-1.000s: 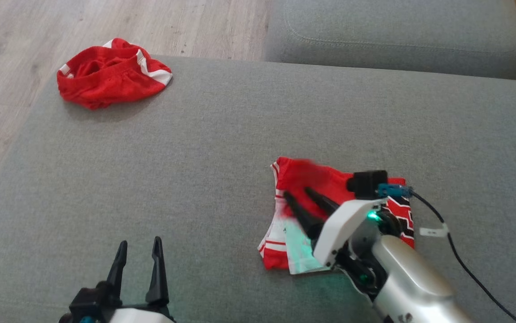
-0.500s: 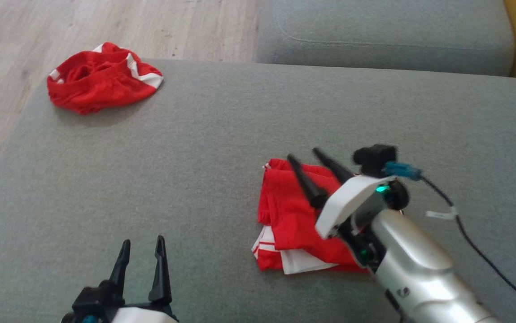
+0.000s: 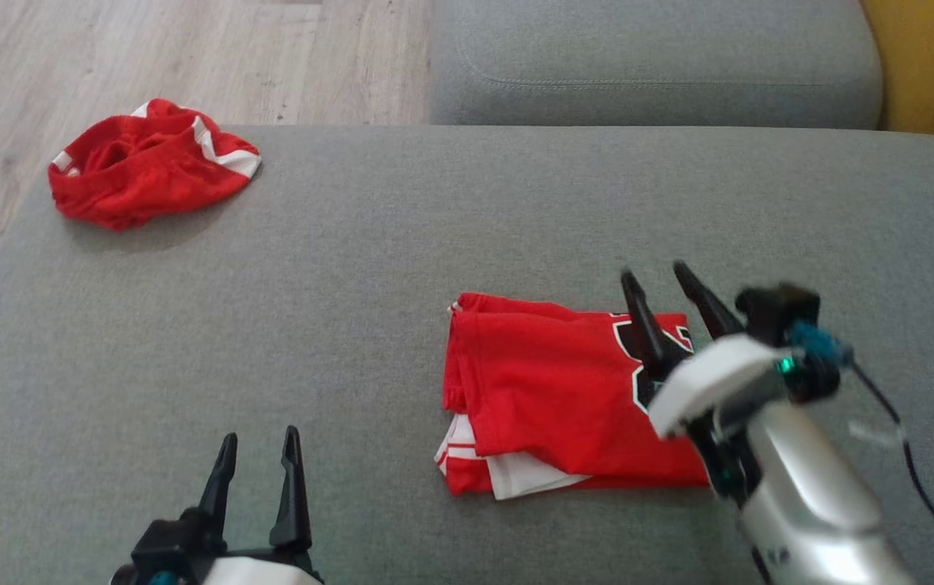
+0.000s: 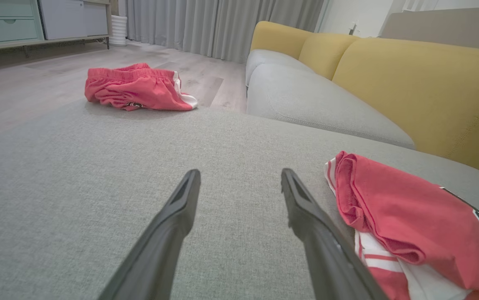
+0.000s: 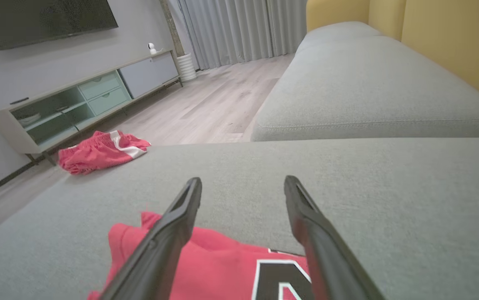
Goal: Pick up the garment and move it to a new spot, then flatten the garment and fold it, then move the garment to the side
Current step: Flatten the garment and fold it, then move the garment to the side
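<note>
Black fingers nearest the camera: the left gripper (image 3: 260,435) sits low over the broad grey woven sofa cushion (image 3: 353,284), jaws spread wide, nothing between them. Just to its right on the cushion lies the task's piece, the folded red jersey with white trim and a black-and-white number (image 3: 548,390). It is a flat, roughly rectangular stack, with a white striped layer peeking out at its near left corner.

Over the jersey's right end is the right gripper (image 3: 652,271), on its white and silver arm. Its two long dark fingers are parted as well and gripping nothing, tips pointing away past the far edge of the cloth. Whether they brush the fabric, I can't tell.

Further out, at the cushion's far left corner and well apart from the jersey, a crumpled pair of red shorts with white side stripes (image 3: 142,166) sits in a heap. Beyond that are a second grey seat cushion (image 3: 646,65), a yellow backrest (image 3: 930,65) and pale wood flooring (image 3: 150,49).
</note>
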Available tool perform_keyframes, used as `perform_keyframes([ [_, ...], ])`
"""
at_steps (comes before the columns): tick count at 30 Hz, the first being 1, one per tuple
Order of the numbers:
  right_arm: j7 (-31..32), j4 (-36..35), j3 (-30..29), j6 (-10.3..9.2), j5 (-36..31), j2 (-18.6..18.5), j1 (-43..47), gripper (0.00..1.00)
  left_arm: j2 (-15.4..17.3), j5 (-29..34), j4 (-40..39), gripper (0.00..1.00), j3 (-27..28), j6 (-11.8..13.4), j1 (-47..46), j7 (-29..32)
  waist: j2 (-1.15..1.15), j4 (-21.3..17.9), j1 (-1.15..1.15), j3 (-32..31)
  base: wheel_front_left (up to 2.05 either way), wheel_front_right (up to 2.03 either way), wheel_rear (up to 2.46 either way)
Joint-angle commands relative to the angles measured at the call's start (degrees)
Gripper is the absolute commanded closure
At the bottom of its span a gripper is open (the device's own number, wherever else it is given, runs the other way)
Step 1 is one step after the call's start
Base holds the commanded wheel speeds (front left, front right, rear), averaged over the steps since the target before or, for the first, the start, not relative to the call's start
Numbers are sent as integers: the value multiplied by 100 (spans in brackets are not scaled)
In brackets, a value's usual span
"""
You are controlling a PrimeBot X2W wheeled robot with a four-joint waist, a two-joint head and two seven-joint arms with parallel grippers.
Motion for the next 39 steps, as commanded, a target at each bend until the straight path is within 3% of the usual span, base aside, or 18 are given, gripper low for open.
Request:
perform_keyframes([
  [1, -106, -320, -45, -4, -216, 53, 58, 0, 16, 35, -148, 0, 166, 9, -280, -64, 0, -29, 0, -27, 0, 0, 0],
  [14, -302, -1519, -1058, -4, -1202, 131, 1511, 0, -11, 10, -77, 0, 137, -45, -209, -70, 0, -151, 0, -253, 0, 0, 0],
  [24, -334, -1998, -1201, -4, -873, 135, 2309, 0, 8, -26, -17, 0, 195, -50, -90, -74, 0, -243, 0, -462, 0, 0, 0],
  [39, -339, -2006, -1291, -4, -926, 135, 2353, 0, 67, -49, 9, 0, 170, 1, -63, -36, 0, -243, 0, -512, 0, 0, 0],
])
